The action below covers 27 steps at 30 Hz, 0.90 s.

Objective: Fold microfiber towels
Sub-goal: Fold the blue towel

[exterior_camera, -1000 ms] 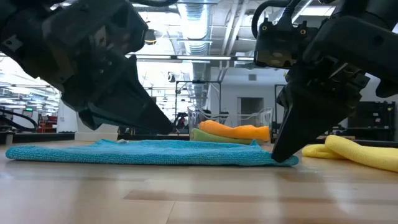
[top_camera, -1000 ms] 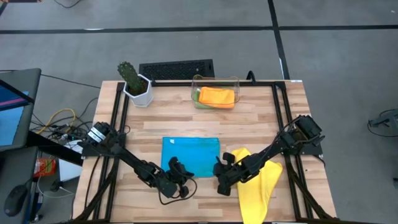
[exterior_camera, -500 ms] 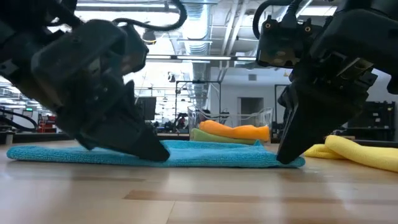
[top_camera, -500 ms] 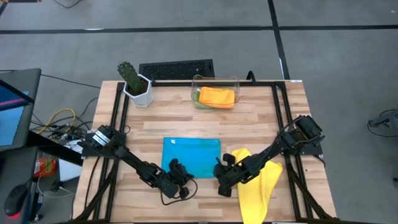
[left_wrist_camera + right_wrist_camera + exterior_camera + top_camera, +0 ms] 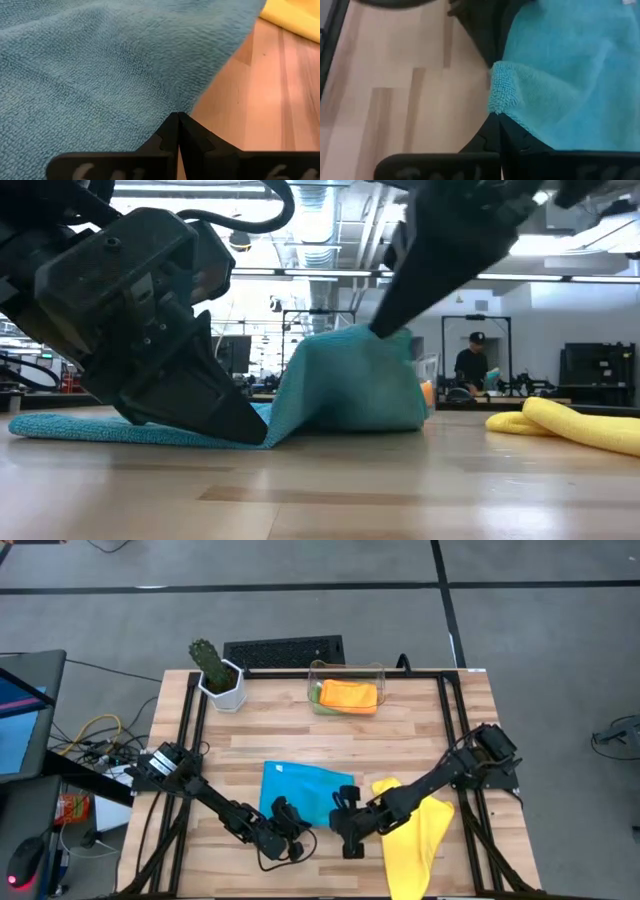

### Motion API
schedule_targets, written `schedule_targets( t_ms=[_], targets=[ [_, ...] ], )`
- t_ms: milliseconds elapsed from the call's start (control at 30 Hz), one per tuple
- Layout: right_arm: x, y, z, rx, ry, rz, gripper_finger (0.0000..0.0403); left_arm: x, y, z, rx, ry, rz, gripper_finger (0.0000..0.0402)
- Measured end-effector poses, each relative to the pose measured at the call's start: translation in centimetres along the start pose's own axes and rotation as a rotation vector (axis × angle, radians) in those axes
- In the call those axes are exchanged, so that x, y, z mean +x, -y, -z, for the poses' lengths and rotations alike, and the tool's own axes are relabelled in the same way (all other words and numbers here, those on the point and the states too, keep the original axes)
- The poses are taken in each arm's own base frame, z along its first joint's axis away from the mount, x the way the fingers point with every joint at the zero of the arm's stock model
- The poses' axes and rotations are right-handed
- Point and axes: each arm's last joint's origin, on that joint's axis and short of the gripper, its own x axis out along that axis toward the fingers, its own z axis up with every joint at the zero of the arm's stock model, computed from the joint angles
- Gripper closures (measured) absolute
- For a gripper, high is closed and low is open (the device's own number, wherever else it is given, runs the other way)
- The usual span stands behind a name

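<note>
A blue towel (image 5: 300, 790) lies on the table's near middle, its left part flat and its near right part raised into a hump (image 5: 350, 385). My left gripper (image 5: 287, 812) is shut at the towel's near edge. My right gripper (image 5: 346, 802) is shut on the towel's raised near right corner. A yellow towel (image 5: 415, 827) lies crumpled to the right, under the right arm. An orange towel (image 5: 348, 694) lies on a green one (image 5: 316, 692) in the clear bin. My left gripper has its shut fingertips on the blue towel's near edge (image 5: 165, 107), slanting down from the near left. The edge stays on the table there (image 5: 258, 436). Whether cloth sits between the fingers I cannot tell. My right gripper pinches the towel's near right corner (image 5: 502, 87) between its two fingers, and a short tuft sticks out past the tips. The fingers slant down from the right. The corner is lifted clear, and the cloth hangs slack down to the table (image 5: 300, 415).
A clear plastic bin (image 5: 346, 670) stands at the far middle, a potted cactus (image 5: 216, 671) at the far left and a keyboard (image 5: 284, 650) behind the table. A person (image 5: 471, 366) stands in the room beyond. Bare wood lies near the front edge.
My left gripper has come down onto the towel's near edge and stayed there. My right gripper has risen and gone toward the table's left with the near right corner. The towel's right part has lifted into a hump while its left part has stayed flat.
</note>
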Motion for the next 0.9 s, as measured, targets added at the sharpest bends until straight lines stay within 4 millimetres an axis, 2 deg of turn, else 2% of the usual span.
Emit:
schedule_targets(
  t_ms=[133, 267, 400, 633, 733, 900],
  targets=[
    [0.3, 1.3, -0.3, 0.002, -0.005, 0.053, 0.0388, 0.0, 0.0, 0.1, 0.002, -0.026, 0.017, 0.0402],
    [0.5, 2.5, 0.2, 0.051, -0.081, 0.101, 0.0386, -0.5, 0.5, 0.6, 0.019, -0.082, 0.065, 0.0402],
    [0.2, 1.5, 0.8, 0.026, -0.114, 0.065, 0.0390, -1.1, 1.0, 1.3, 0.039, -0.119, 0.099, 0.0402],
    [-0.4, -1.2, 0.8, -0.043, -0.046, -0.036, 0.0386, -1.6, 1.4, 2.0, 0.057, -0.172, 0.135, 0.0402],
    [-0.4, -1.3, 0.4, -0.082, -0.001, -0.052, 0.0387, -1.5, 1.3, 1.9, 0.053, -0.170, 0.130, 0.0402],
    [0.0, -0.3, -0.9, -0.100, 0.081, -0.058, 0.0391, -1.1, 1.0, 1.6, 0.044, -0.169, 0.123, 0.0401]
  ],
)
